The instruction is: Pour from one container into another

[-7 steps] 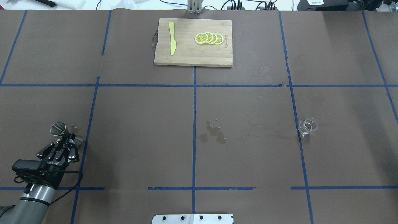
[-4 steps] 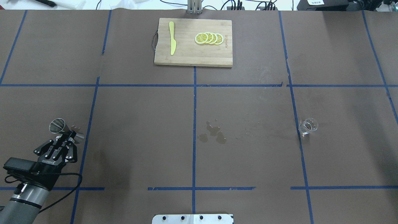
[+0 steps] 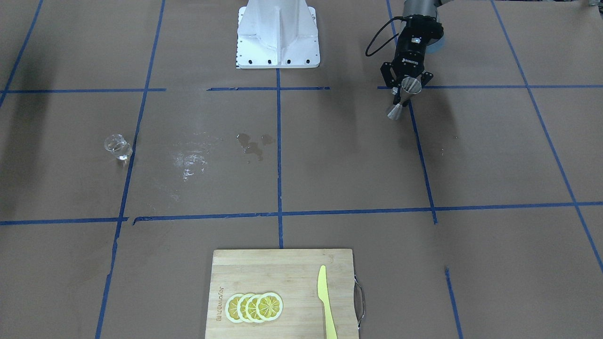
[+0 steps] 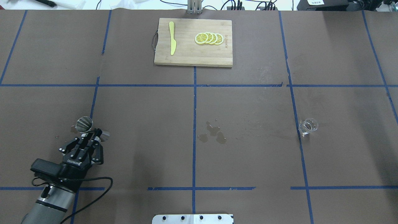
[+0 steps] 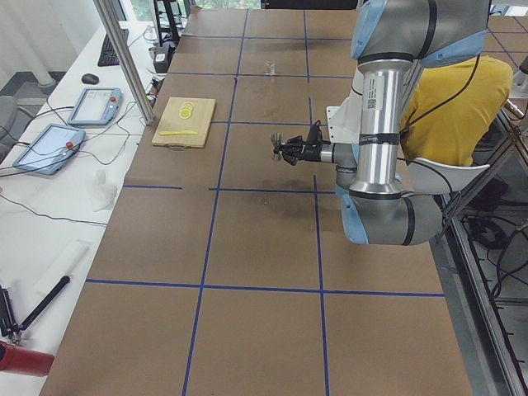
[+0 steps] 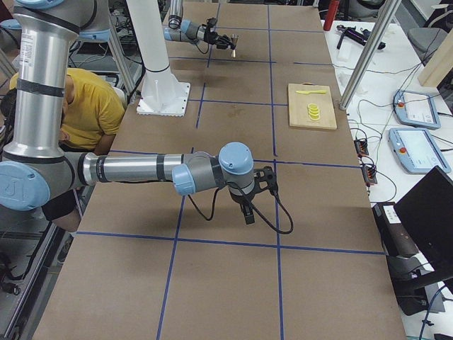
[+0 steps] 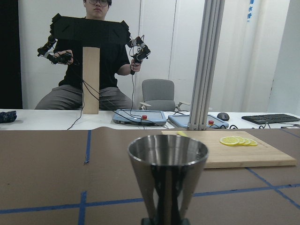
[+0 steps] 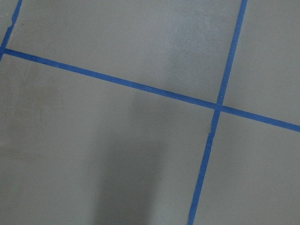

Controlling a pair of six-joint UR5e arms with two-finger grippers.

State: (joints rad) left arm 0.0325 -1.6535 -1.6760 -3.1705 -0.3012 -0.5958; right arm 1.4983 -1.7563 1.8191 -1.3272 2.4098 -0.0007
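My left gripper (image 4: 94, 134) is clamped on the waist of the steel jigger (image 4: 84, 123). The small glass (image 4: 307, 126) stands well apart at 3 o'clock, so I should carry level and slowly, tipping only once over its rim

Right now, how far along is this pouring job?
Pickup looks done; in hand, the left gripper holds the metal jigger upright. Left: carry it to the small glass far across the table and pour. Puddles lie between them.
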